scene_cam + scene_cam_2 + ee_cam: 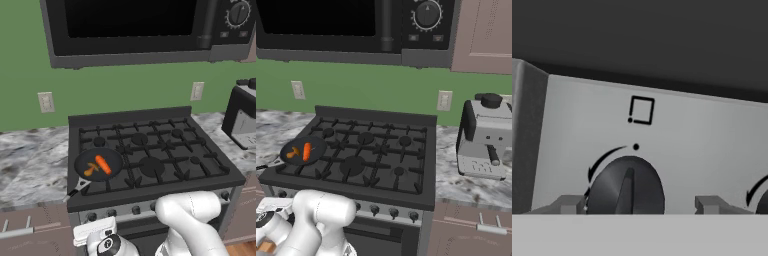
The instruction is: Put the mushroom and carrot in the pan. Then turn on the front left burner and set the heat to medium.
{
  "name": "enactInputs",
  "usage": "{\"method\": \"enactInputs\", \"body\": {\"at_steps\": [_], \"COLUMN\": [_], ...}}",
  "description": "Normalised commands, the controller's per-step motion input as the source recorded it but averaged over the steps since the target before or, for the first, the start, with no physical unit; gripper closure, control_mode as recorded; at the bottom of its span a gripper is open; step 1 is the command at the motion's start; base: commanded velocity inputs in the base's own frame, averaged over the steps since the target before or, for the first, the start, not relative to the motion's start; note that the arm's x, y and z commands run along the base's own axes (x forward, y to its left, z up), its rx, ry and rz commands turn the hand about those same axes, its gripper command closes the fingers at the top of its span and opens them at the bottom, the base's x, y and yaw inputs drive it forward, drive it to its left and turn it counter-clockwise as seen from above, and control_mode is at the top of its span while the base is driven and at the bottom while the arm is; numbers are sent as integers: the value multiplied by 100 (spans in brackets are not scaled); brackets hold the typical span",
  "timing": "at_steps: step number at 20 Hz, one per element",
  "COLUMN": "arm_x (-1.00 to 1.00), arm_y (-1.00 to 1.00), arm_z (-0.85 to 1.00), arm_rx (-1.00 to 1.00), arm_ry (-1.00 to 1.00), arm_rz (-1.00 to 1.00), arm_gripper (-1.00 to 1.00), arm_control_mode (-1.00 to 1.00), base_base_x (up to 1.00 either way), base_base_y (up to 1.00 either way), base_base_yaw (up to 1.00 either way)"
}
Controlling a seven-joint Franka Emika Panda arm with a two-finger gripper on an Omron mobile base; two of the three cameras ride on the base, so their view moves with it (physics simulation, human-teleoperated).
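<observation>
Knob: you face a round black knob (626, 187) at six o'clock, ridge upright.
Panel: grey control panel (702, 140) behind it; a dot at the knob's twelve, a square burner marking above.
Fingers: gripper (639, 204) tips flank the knob at eight and four, spread apart.
Neighbour: second knob (763, 202) at four o'clock edge.

- Pan (98, 164): on the stove's (200, 170) front left burner, handle toward the front edge.
- Carrot (103, 162) and mushroom (91, 169): in the pan, side by side, mushroom to the left.
- Microwave (135, 30): above the stove.
- Coffee machine (485, 135): on the counter (456, 175), right of the stove.
- Knob (626, 187): on the stove's front panel, below the pan.
</observation>
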Motion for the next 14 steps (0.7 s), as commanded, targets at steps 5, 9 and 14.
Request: {"method": "enactInputs", "body": {"at_steps": [5, 9, 14], "arm_x": [0, 0, 0], "arm_y": [0, 0, 0], "arm_z": [0, 0, -2], "arm_rx": [0, 0, 0], "arm_ry": [0, 0, -4], "arm_rz": [0, 0, 0], "arm_gripper": [100, 100, 100], "arm_control_mode": [-100, -100, -100], "base_base_x": [0, 0, 0], "base_base_y": [0, 0, 0], "base_base_yaw": [0, 0, 0]}}
